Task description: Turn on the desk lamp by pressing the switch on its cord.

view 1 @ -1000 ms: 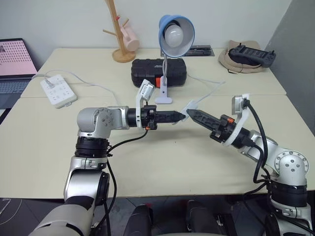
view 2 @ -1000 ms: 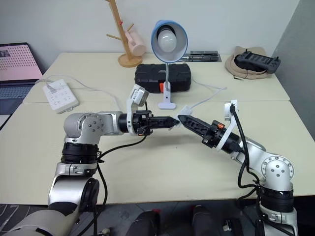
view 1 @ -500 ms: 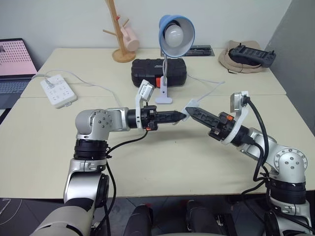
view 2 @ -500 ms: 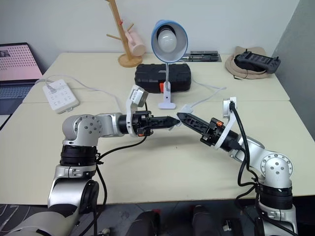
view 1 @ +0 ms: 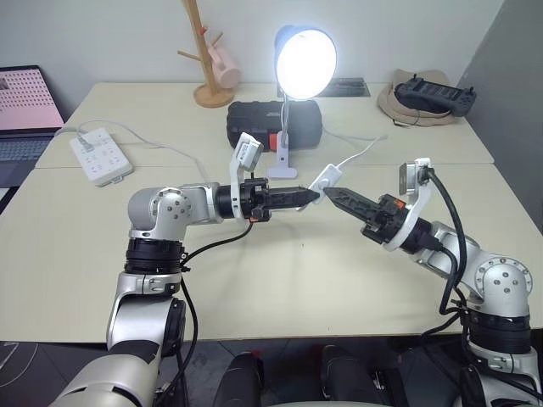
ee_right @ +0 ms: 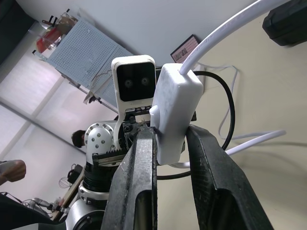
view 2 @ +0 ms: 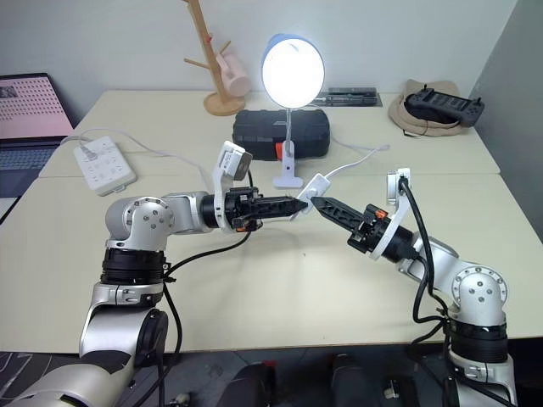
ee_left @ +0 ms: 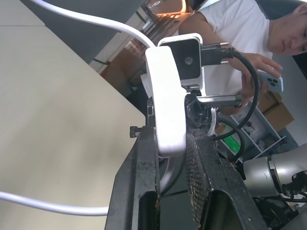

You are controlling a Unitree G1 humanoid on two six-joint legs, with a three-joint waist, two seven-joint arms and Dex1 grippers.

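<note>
The desk lamp (view 1: 304, 61), blue-shaded on a white clip base, stands mid-table at the back, and its bulb glows brightly. Its thin white cord (view 1: 361, 154) runs from the base toward the table's middle, to the small white switch (view 1: 323, 179). The switch is held up above the table between both arms. My left gripper (view 1: 314, 196) reaches in from the left and is shut on the switch (ee_left: 165, 100). From the right, my right gripper (view 1: 331, 196) meets it and is shut on the same switch (ee_right: 175, 112), one finger (ee_right: 144, 163) on each side.
A black case (view 1: 254, 123) lies behind the lamp's base. A white power strip (view 1: 101, 156) and a laptop (view 1: 25, 110) are at the left, a wooden mug tree (view 1: 204, 51) at the back, a hat with a controller (view 1: 428, 97) at the back right. A person (ee_left: 240, 43) stands near the robot's side of the table.
My right gripper has shut on the switch. The lamp's bulb, dark before, is now lit. The switch sits a little higher between the fingertips.
</note>
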